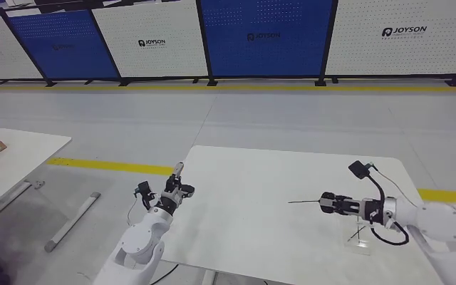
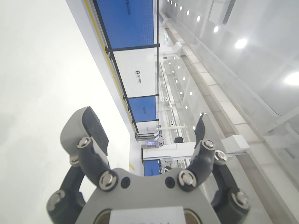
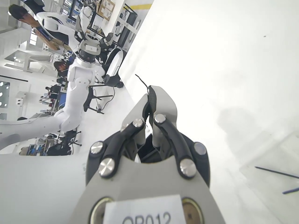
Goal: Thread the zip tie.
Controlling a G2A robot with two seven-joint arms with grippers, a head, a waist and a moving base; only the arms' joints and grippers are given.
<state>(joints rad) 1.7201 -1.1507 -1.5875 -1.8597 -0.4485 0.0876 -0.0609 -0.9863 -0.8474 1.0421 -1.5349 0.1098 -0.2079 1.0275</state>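
Clenched on the zip tie (image 1: 303, 201) at the right gripper (image 3: 149, 94); juts straight ahead of those jaws, long axis aimed across the table (image 1: 249, 228) toward the left gripper (image 2: 151, 129). Spread wide and empty there, well apart from the free tip. Likely calls for closing that gap end-on.
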